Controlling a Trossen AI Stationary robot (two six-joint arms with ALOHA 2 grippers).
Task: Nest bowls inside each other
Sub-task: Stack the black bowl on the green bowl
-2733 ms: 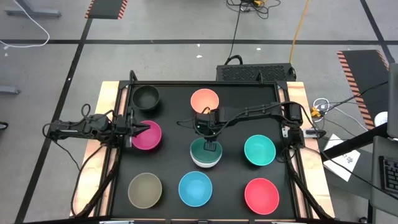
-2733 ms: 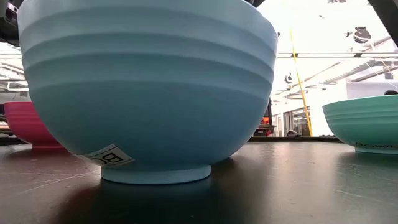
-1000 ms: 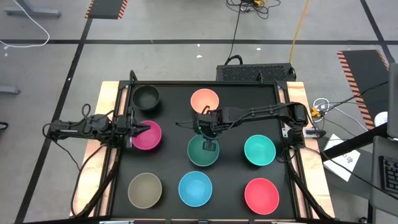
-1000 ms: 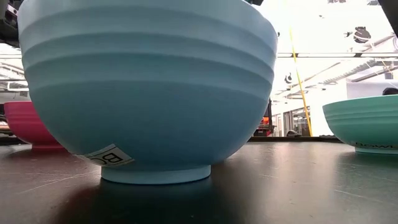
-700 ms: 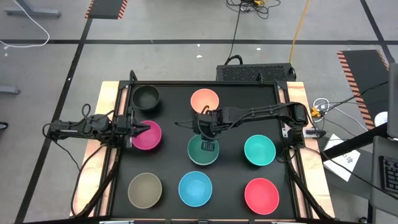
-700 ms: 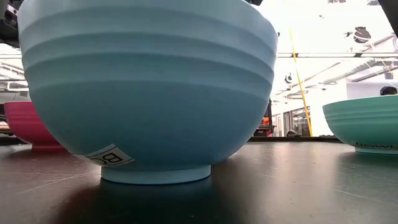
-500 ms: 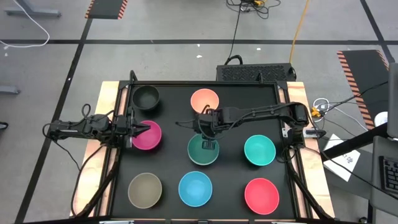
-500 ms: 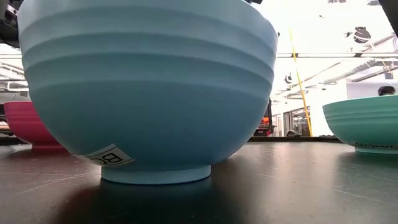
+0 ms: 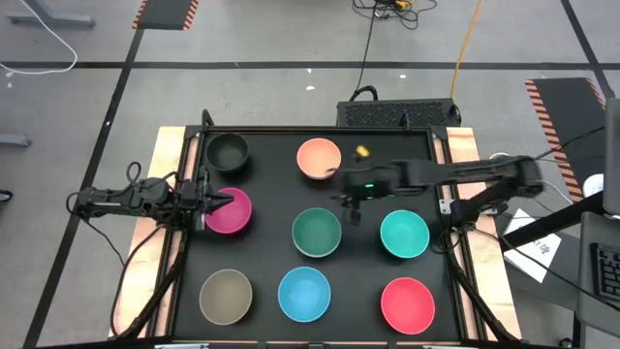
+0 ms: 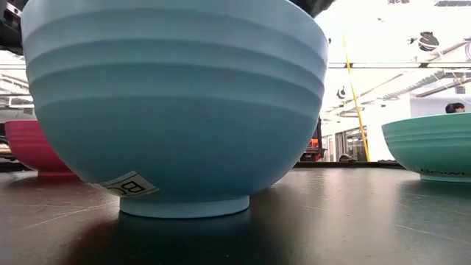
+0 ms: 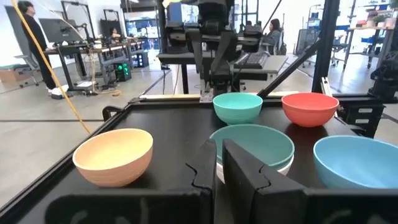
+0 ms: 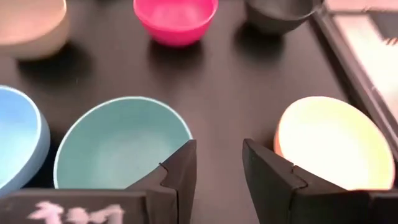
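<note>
Light blue bowl [image 10: 173, 103] nearest in the low view; dark green bowl [image 9: 317, 233] sits nested in the white one mid-desk. Likely light, stiff, slick: pinch the rim. Right gripper [image 9: 353, 215] beside it, jaws part-open, empty. Left gripper [image 9: 215, 202] at the magenta bowl [image 9: 230, 211], jaws closed. Only the left wrist view shows the white rim [image 11: 283, 165].

Black table [image 9: 271, 194] carries eight visible bowls [image 9: 305, 294].
</note>
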